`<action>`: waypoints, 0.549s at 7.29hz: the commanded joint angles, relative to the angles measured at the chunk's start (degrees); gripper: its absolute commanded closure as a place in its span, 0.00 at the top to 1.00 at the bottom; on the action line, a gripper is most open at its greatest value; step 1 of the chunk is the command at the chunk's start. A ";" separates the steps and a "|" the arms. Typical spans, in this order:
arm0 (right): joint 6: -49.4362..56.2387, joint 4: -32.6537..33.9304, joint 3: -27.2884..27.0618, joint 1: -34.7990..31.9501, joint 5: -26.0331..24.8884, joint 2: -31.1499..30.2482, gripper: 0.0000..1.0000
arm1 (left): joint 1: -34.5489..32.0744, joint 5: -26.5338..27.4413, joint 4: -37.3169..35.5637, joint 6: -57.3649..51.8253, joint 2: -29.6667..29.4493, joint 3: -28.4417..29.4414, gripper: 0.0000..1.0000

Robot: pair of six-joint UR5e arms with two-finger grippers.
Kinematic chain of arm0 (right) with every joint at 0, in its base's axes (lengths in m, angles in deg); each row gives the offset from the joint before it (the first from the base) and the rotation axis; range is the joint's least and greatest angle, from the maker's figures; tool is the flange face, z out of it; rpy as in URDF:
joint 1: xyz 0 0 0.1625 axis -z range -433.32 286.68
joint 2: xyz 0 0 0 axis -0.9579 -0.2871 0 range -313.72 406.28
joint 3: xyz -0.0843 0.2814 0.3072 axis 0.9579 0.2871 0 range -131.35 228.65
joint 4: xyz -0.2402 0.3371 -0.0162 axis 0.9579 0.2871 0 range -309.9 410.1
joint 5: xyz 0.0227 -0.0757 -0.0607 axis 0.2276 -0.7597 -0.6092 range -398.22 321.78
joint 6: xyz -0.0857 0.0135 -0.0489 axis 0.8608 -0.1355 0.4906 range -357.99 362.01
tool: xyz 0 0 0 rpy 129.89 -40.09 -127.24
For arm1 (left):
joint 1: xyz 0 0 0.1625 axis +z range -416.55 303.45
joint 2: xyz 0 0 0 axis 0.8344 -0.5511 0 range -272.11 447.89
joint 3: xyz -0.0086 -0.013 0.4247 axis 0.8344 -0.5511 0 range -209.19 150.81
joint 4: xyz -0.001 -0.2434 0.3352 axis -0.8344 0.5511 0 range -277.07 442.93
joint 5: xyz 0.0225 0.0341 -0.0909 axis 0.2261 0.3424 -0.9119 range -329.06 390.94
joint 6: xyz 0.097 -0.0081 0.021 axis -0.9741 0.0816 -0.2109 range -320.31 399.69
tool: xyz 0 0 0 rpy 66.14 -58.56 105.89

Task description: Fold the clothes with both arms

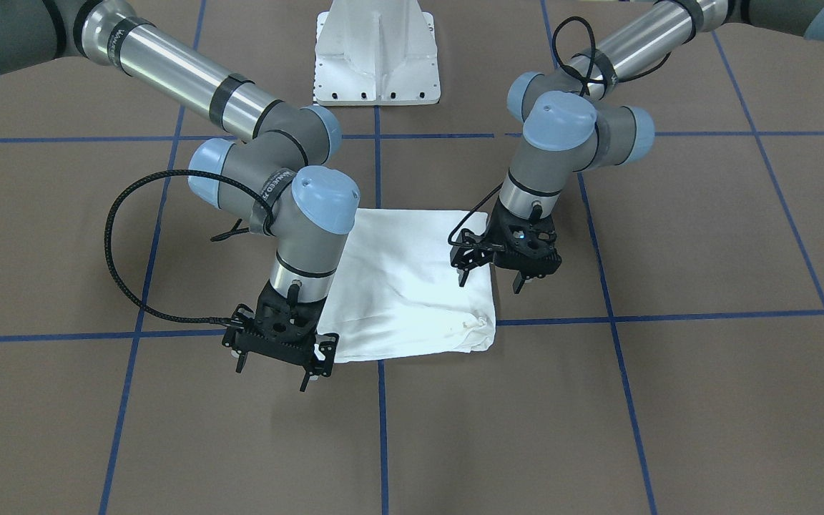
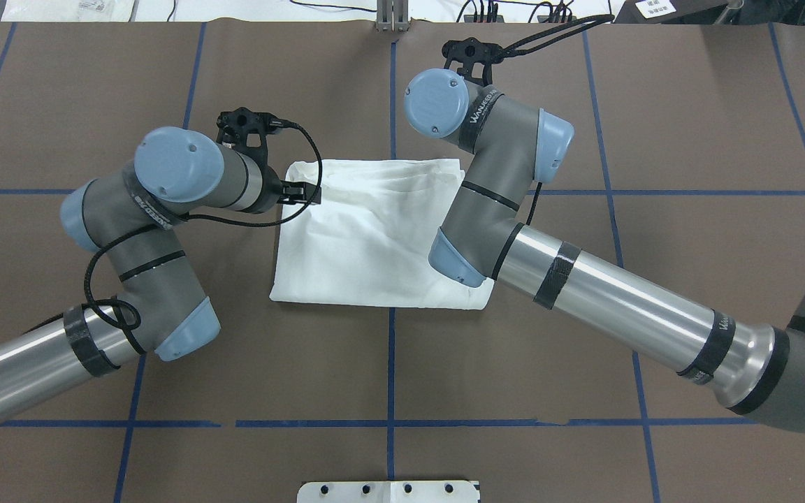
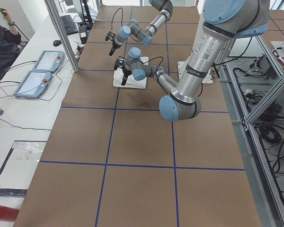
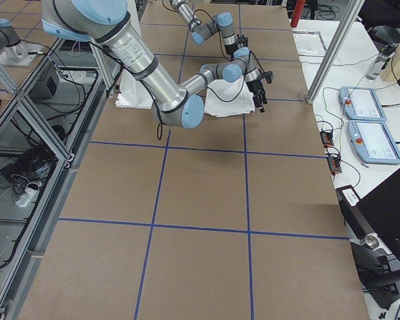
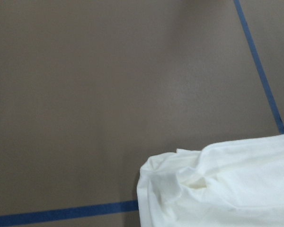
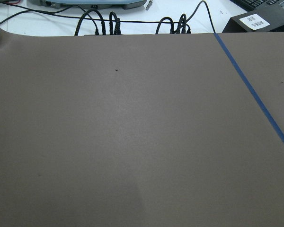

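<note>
A brown counter, ruled into squares by blue tape, is seen filling the front-facing frame. It is reached across from the upper corners by two silver-grey arms with pale blue joint caps: the right arm from the upper left of the frame, the left arm from the upper right. A white shirt, folded into a rough rectangle, is laid flat at the centre of the frame, between the two wrists. A white pedestal base is seen at the top centre. The right arm's jaws are held spread and empty just beside the shirt's lower-left corner. The left arm's jaws are likewise spread, straddling the shirt's right edge with nothing gripped; whether the cloth is touched cannot be told.
</note>
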 commanded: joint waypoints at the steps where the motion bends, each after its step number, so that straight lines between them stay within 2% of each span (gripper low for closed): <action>1: 0.16 -0.03 -1.48 -0.10 0.50 -0.89 1.00 | 1.79 1.94 -0.17 1.18 -1.38 3.21 1.00; 3: 0.16 -0.11 -1.83 -0.01 0.50 -1.16 1.00 | 1.18 3.33 0.36 4.78 -5.95 9.88 1.00; 4: 0.16 -0.11 -1.83 -0.01 0.41 -1.60 1.00 | 0.13 5.61 0.80 6.01 -6.05 11.83 1.00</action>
